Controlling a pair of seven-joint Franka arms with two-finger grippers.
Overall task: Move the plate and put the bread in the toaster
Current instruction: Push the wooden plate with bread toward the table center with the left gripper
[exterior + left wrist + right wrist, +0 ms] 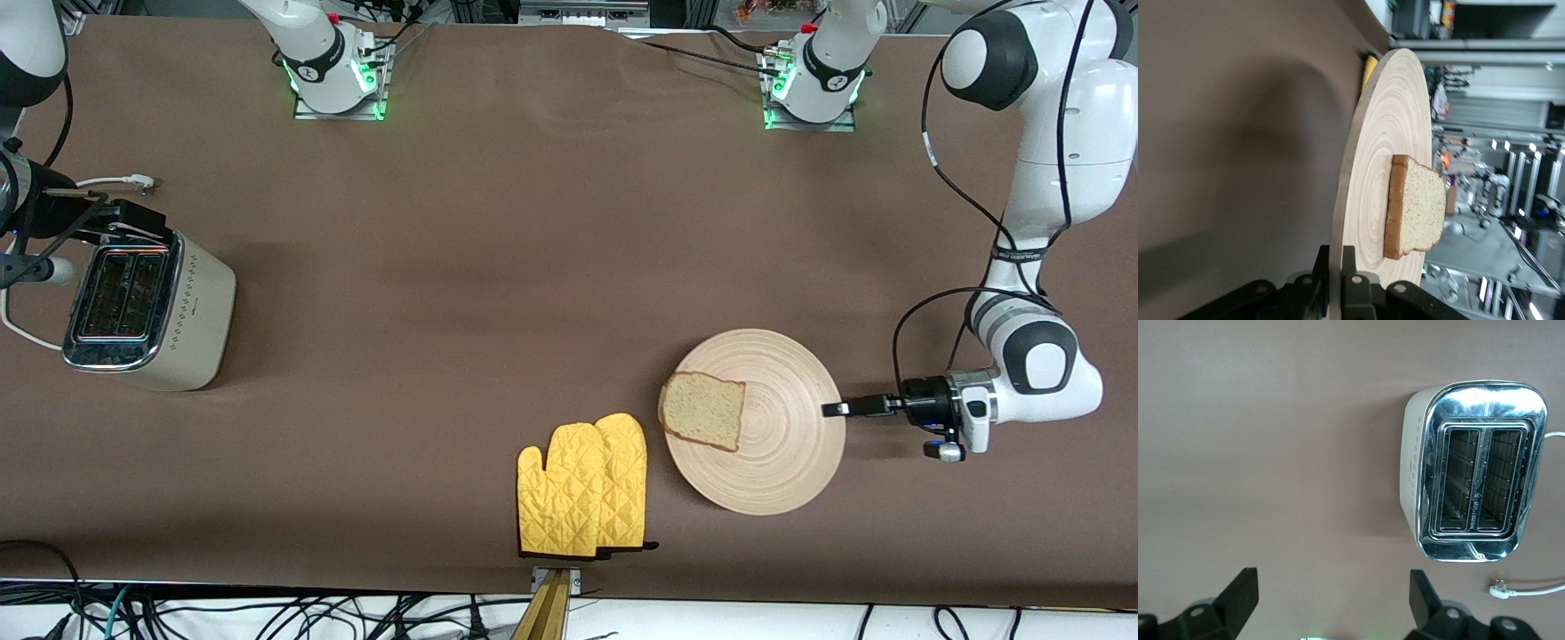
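The light-wood plate (773, 444) is held up off the table toward the left arm's end, with the bread slice (704, 411) flat on it near the rim on the mitts' side. My left gripper (833, 409) is shut on the plate's rim; in the left wrist view its fingers (1337, 257) pinch the plate's edge (1381, 133), with the bread (1418, 207) close ahead. The cream toaster (147, 311) stands at the right arm's end with both slots empty. My right gripper (133, 222) hangs open and empty above the table beside the toaster (1475, 470), as the right wrist view (1331, 593) shows.
Two yellow oven mitts (582, 489) lie near the table's front edge, beside the plate. The toaster's white cord and plug (142, 184) lie on the table by the toaster, and the plug also shows in the right wrist view (1501, 590).
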